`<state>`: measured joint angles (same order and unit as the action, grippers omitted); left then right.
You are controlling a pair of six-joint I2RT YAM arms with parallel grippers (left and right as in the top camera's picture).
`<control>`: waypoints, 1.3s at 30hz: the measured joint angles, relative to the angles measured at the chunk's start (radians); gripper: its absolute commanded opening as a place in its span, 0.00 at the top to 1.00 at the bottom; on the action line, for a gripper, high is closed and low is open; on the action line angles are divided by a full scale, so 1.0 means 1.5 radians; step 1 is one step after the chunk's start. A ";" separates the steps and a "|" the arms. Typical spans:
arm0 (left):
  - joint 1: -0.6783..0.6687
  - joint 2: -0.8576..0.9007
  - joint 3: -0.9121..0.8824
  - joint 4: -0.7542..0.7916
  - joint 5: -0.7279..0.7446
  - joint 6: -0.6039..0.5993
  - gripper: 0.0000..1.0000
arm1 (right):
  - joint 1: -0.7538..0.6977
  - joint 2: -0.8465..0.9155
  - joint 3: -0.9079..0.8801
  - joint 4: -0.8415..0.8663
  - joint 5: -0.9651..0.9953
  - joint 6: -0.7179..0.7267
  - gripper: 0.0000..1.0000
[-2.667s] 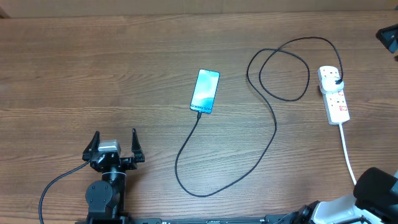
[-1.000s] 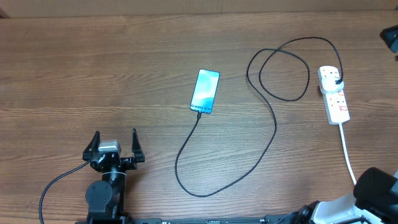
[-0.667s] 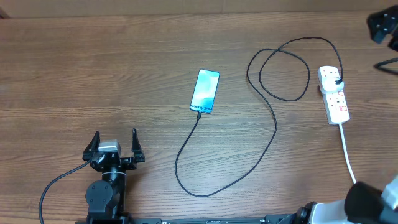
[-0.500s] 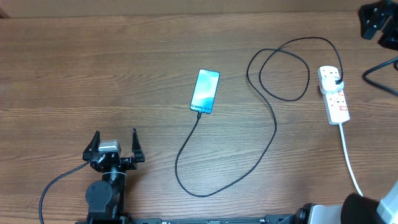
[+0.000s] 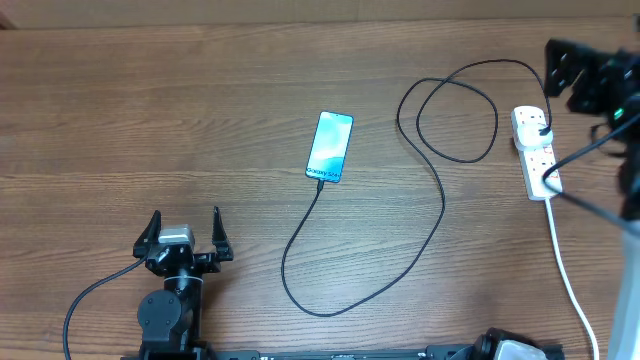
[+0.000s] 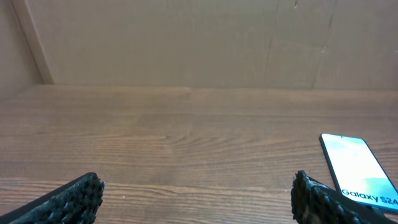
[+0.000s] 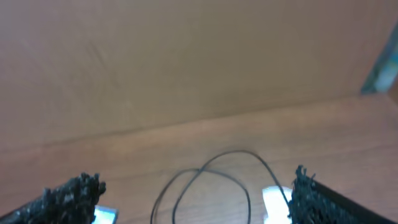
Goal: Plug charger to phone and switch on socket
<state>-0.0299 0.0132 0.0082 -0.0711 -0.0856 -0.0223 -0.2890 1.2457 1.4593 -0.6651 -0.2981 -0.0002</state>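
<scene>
The phone [image 5: 330, 147] lies screen-lit at the table's middle. It also shows in the left wrist view [image 6: 359, 174] and at the lower left of the right wrist view [image 7: 103, 215]. The charger cable [image 5: 438, 215] runs from the phone's near edge, loops round, and ends in a black plug [image 5: 543, 131] in the white socket strip [image 5: 538, 160]. The right wrist view shows the cable loop [image 7: 211, 180] and the strip [image 7: 276, 200], blurred. My right gripper [image 5: 573, 72] is open and empty, above the table just beyond the strip. My left gripper [image 5: 185, 238] is open and empty, near the front left.
The strip's thick white cord [image 5: 568, 270] runs to the front right edge. My right arm's black wiring [image 5: 600, 205] hangs over the strip's right side. A brown wall [image 6: 186, 37] stands behind the table's far edge.
My right gripper has swung in from the far right edge, leftward toward the strip, with its wiring trailing over it. The left arm, phone and cable have not moved.
</scene>
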 measured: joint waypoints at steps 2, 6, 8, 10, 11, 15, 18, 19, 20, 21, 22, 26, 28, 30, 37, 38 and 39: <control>0.000 0.000 0.000 0.000 0.000 0.000 0.00 | 0.016 -0.036 -0.087 0.090 0.001 0.001 0.00; 0.000 0.000 0.000 0.000 0.000 0.000 0.00 | 0.059 -0.115 -0.268 0.275 0.001 0.001 0.00; 0.000 0.000 0.000 -0.001 0.001 0.000 0.00 | 0.077 -0.152 -0.353 0.357 -0.001 0.001 0.00; 0.000 0.000 0.000 -0.001 0.000 0.000 0.00 | 0.089 -0.183 -0.428 0.414 -0.001 0.000 0.00; 0.000 0.000 0.000 0.000 0.000 0.000 0.00 | 0.093 -0.196 -0.458 0.433 -0.001 0.001 0.00; 0.000 0.000 0.000 -0.001 0.000 0.000 0.00 | 0.107 -0.244 -0.563 0.482 0.000 0.000 0.00; 0.000 0.000 0.000 -0.001 0.000 0.000 0.00 | 0.111 -0.288 -0.631 0.494 0.000 0.001 0.00; 0.000 0.000 0.000 -0.001 0.000 0.000 0.00 | 0.111 -0.295 -0.641 0.494 0.001 0.000 0.00; 0.000 0.000 0.000 -0.001 0.000 0.000 0.00 | 0.111 -0.307 -0.658 0.497 0.002 0.000 0.00; 0.000 0.000 0.000 -0.001 0.000 0.000 0.00 | 0.111 -0.318 -0.675 0.498 0.004 0.000 0.00; 0.000 0.000 0.000 -0.001 0.000 0.000 0.00 | 0.111 -0.329 -0.693 0.500 0.007 0.000 0.00; 0.000 0.000 0.000 -0.001 0.000 0.000 0.00 | 0.111 -0.358 -0.748 0.508 0.011 0.000 0.00; 0.000 0.000 0.000 -0.001 0.000 0.000 0.00 | 0.111 -0.373 -0.773 0.513 0.012 0.000 0.00; 0.000 0.000 0.000 -0.001 0.000 0.000 0.00 | 0.111 -0.386 -0.789 0.515 0.013 0.000 0.00; 0.000 0.000 0.000 -0.001 0.000 0.000 0.00 | 0.111 -0.437 -0.847 0.522 0.025 0.000 0.00; 0.000 0.000 0.000 -0.001 0.000 0.000 0.00 | 0.111 -0.444 -0.856 0.523 0.027 0.000 0.00; 0.000 0.000 0.000 -0.001 0.000 0.000 0.00 | 0.111 -0.451 -0.865 0.523 0.029 0.000 0.00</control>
<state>-0.0299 0.0132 0.0082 -0.0719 -0.0853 -0.0223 -0.1219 0.5694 0.1612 0.1192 -0.2546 0.0002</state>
